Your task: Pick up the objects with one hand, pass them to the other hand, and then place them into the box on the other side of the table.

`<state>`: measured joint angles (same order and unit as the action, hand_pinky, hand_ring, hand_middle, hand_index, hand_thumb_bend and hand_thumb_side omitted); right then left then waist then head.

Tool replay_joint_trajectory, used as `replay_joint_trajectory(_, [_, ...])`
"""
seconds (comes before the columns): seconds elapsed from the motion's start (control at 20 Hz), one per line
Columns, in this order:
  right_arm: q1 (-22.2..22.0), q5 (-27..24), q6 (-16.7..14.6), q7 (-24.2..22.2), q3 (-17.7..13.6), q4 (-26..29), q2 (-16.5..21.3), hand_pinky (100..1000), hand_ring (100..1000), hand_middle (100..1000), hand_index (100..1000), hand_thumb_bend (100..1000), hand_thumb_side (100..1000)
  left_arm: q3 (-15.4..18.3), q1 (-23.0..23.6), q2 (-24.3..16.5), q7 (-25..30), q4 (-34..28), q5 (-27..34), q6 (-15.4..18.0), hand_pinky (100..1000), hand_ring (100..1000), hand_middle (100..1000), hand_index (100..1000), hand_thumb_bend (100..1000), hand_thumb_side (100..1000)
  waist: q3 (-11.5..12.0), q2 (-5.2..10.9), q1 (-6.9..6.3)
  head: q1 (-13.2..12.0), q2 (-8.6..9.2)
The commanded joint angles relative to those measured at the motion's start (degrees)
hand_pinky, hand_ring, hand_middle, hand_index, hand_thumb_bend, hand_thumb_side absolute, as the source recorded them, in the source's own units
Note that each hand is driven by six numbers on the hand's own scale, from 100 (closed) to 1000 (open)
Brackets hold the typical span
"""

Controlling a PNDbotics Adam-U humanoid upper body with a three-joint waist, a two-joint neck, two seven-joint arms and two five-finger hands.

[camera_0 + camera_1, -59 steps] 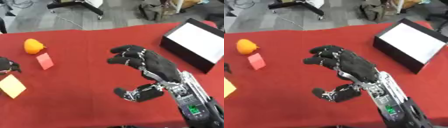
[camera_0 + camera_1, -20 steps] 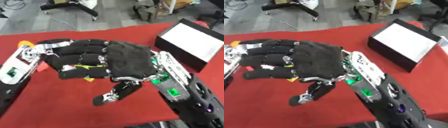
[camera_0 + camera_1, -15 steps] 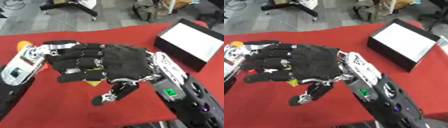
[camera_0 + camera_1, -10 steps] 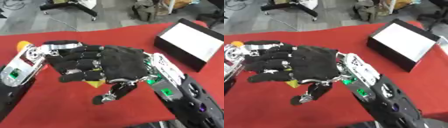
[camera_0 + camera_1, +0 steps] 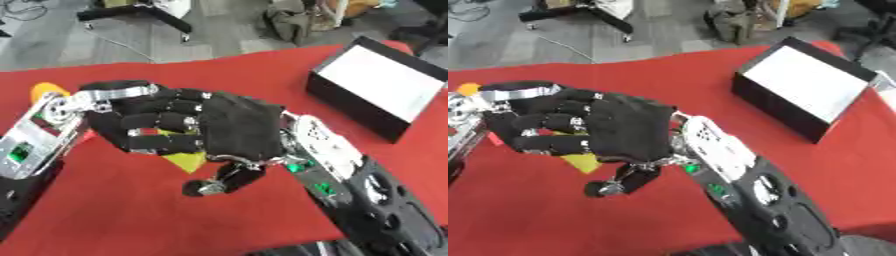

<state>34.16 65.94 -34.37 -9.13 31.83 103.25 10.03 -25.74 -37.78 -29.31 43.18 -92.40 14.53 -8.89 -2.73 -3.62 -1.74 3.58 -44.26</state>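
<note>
Above the middle of the red table my two hands meet. A yellow flat piece (image 5: 185, 161) pokes out below the fingers. My left hand (image 5: 109, 107) comes in from the left on its silver wrist and is curled on the piece. My right hand (image 5: 243, 131) covers it from the right, with its fingers stretched out over the piece and over the left hand's fingers; its thumb hangs down below, apart. Most of the piece is hidden. The black box (image 5: 350, 107) with a white inside stands at the right edge.
An orange round thing (image 5: 46, 91) lies on the table behind my left wrist. Beyond the table's far edge are grey floor, chair bases and bags. My right forearm (image 5: 350, 190) fills the lower right.
Three seconds ago my right hand waited alone, open, with the yellow piece lying at the far left. The left hand has brought the piece to it, and the right fingers are stretched out over it.
</note>
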Motion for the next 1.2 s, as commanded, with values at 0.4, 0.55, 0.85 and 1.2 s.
replay_joint_trajectory(0.4, [-1.69,5.98,4.01,4.12,-1.57,-2.72,0.17,884,921,922,1000,473,277,2.21,-0.24,-1.38,-1.56,-2.34,2.62,-1.16,747,742,622,659,330,354,-0.28,0.79,-0.17,0.29,0.14])
replay_joint_trajectory(0.55, [-2.29,6.96,5.53,5.52,-1.92,-3.20,0.23,874,911,893,1000,469,269,2.42,-0.05,-1.44,-1.79,-2.42,3.16,-1.51,742,739,620,658,328,356,-0.37,0.79,-0.21,0.27,0.14])
replay_joint_trajectory(0.85, [-3.40,9.61,9.85,9.27,-2.35,-4.18,0.30,870,914,872,991,471,260,2.78,0.43,-1.45,-2.29,-2.33,3.83,-2.16,735,735,617,656,323,356,-0.48,0.77,-0.27,0.35,0.14])
replay_joint_trajectory(1.2, [-4.38,13.29,15.16,14.50,-2.35,-5.73,0.40,871,916,853,983,479,267,3.09,0.79,-1.36,-2.71,-2.33,4.65,-2.83,729,732,616,655,318,360,-0.54,0.75,-0.30,0.40,0.14])
